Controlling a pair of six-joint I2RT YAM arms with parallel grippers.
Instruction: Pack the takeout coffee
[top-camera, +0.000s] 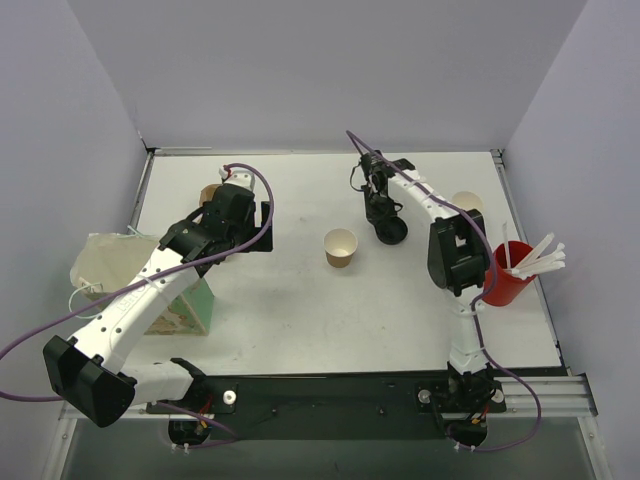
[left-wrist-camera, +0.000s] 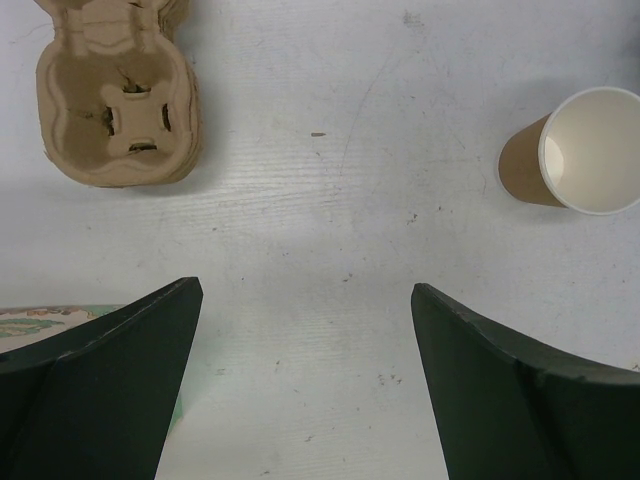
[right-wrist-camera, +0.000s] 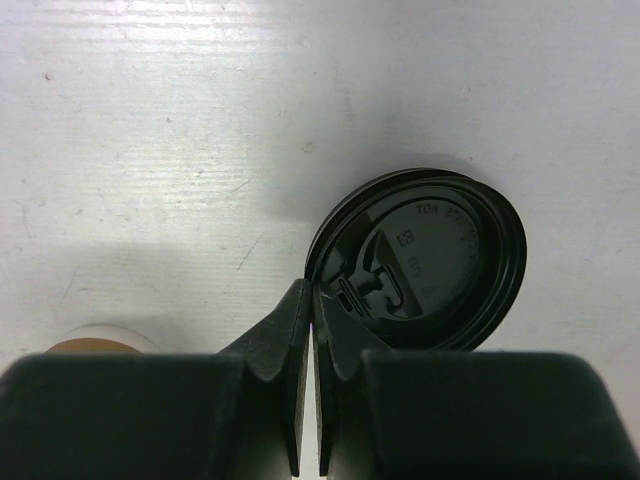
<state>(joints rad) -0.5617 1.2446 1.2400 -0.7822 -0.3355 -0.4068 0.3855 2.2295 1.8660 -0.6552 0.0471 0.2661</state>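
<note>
at the centre of the overhead view the paper cup (top-camera: 341, 248) stands open, light and crushable, best held low round its wall. just right of it the right pincer (right-wrist-camera: 308, 300) pinches the rim of the thin, slippery black lid (right-wrist-camera: 420, 260), its raised lettering unreadable; the left pincer (left-wrist-camera: 305, 288) gapes empty.

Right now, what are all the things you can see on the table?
paper cup: one, brown, open, middle of the table
lid: one, black, pinched at its rim
cup carrier: one, tan, far left
cream cup: one, cream, far right
red cup: one, red, right edge
sticks: several, white, standing in the red cup
bag: one, cream and green, left edge
table: one, white
left gripper: one, black, open, above the table
right gripper: one, black, shut on the lid
</note>
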